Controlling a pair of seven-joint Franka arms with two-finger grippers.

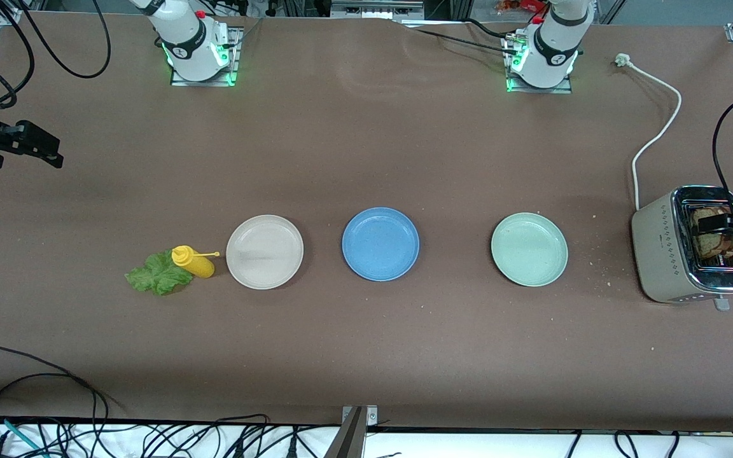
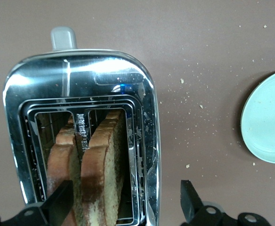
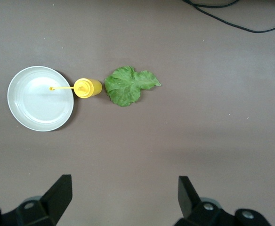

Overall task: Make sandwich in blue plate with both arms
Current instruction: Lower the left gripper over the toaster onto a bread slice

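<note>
1. Your blue plate [image 1: 380, 244] sits bare on the worktop [image 1: 366, 356], between the beige plate [image 1: 265, 252] and the pale green plate [image 1: 529, 249].
2. Both bread slices [image 2: 102, 174] stand upright in the toaster [image 1: 691, 251] at the left arm's end.
3. Your left gripper [image 2: 123, 202] hangs over the toaster, jaws wide apart, one finger beside the slices, gripping nothing.
4. The lettuce leaf [image 1: 160, 273] lies beside the yellow bottle [image 1: 193, 261].
5. Your right gripper [image 3: 123, 195] hovers open and empty over bare worktop near the leaf.
</note>
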